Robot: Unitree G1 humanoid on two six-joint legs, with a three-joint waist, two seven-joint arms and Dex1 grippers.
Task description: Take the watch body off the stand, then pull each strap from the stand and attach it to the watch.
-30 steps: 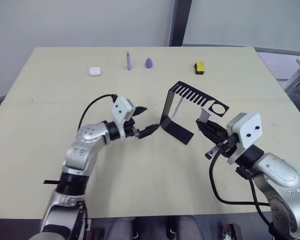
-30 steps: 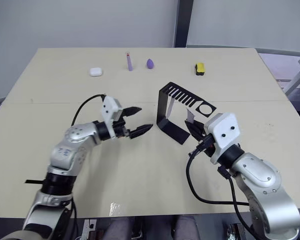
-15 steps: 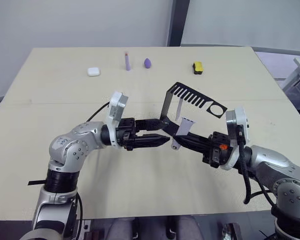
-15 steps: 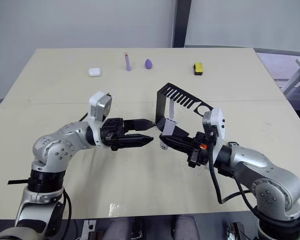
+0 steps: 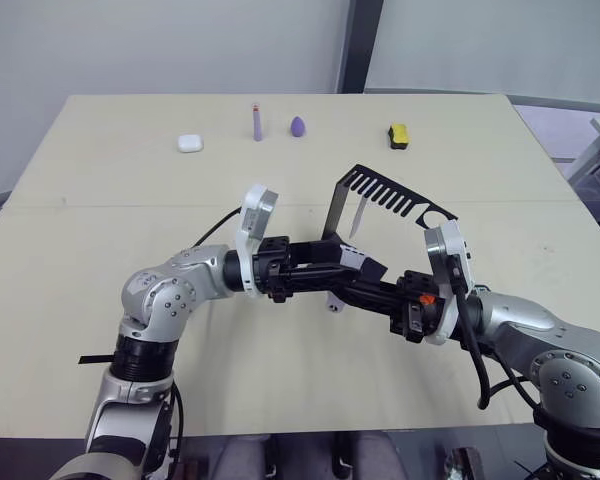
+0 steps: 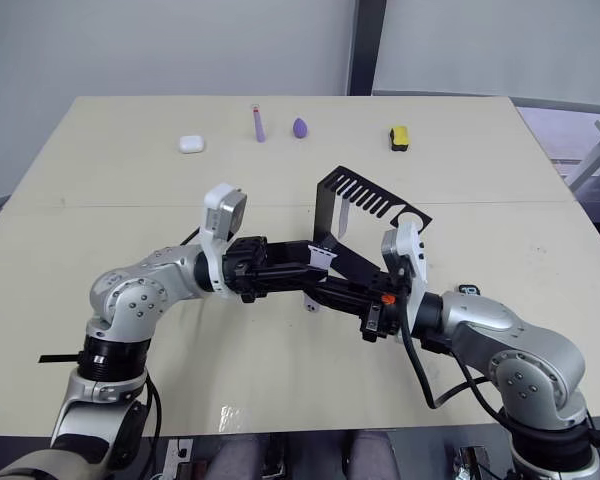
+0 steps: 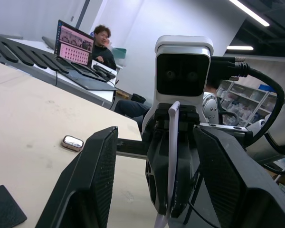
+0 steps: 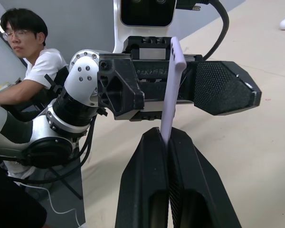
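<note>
the right gripper (image 8: 167, 142) pinches a pale strap (image 8: 171, 90) that stands between the left gripper's (image 7: 156, 166) spread fingers.

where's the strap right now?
The strap is pinched between the right gripper's shut fingers, held over the table just in front of the stand, with the left gripper's open fingers on either side of it.

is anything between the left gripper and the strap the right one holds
Nothing visible. The strap, pinched in the right gripper, stands inside the open left gripper, with bare gaps to both its fingers.
</note>
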